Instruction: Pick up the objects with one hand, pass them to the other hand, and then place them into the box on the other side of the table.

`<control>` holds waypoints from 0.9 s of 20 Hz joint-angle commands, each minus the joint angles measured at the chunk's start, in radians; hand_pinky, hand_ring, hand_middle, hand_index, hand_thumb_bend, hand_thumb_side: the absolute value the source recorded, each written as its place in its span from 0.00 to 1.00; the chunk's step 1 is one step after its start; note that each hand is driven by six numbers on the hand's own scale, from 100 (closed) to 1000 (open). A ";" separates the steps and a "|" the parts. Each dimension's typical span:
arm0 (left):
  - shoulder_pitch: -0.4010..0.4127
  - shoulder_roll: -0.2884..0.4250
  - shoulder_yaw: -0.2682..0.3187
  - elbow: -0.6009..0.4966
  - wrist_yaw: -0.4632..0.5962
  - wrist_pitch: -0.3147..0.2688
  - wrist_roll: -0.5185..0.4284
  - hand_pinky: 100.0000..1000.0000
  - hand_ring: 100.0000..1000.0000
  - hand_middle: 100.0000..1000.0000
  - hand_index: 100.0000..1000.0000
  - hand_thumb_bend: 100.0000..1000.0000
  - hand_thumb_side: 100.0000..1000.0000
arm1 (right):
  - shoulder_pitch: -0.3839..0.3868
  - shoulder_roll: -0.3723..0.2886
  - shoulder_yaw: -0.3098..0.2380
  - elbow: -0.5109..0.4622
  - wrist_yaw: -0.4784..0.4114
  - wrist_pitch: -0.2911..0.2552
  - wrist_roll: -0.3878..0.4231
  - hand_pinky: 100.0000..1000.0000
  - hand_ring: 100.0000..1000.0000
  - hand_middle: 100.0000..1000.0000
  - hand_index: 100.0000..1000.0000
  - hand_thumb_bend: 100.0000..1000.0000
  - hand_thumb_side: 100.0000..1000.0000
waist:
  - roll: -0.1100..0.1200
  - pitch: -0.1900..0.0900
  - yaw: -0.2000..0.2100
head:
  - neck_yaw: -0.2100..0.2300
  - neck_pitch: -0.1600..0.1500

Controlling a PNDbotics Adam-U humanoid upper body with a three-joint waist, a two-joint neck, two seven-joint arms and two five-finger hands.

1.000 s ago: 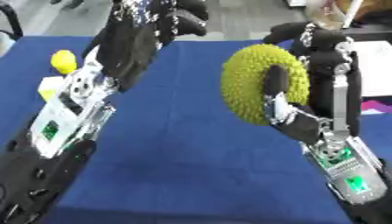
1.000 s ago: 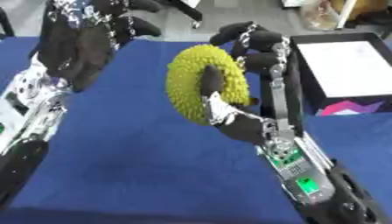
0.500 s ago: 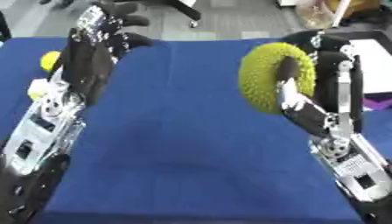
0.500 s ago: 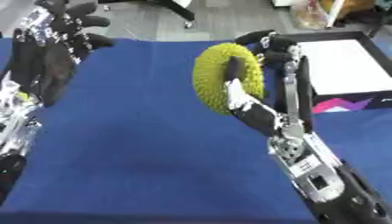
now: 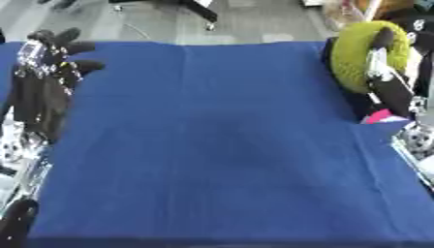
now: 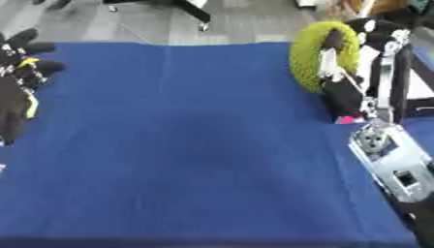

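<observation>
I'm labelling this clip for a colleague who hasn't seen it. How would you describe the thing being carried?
Start at the blue table and go to its far right edge, where the right hand is raised. It is the yellow-green fuzzy ring that hand grips, upright: the only shaggy thing here.
</observation>
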 commanded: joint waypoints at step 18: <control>0.040 -0.049 0.033 -0.150 -0.070 -0.034 -0.068 0.88 0.60 0.68 0.89 0.00 0.93 | -0.072 -0.198 -0.110 0.499 -0.318 0.111 0.268 0.72 0.74 0.36 0.26 0.00 0.41 | -0.018 0.011 0.113 | -0.143 -0.002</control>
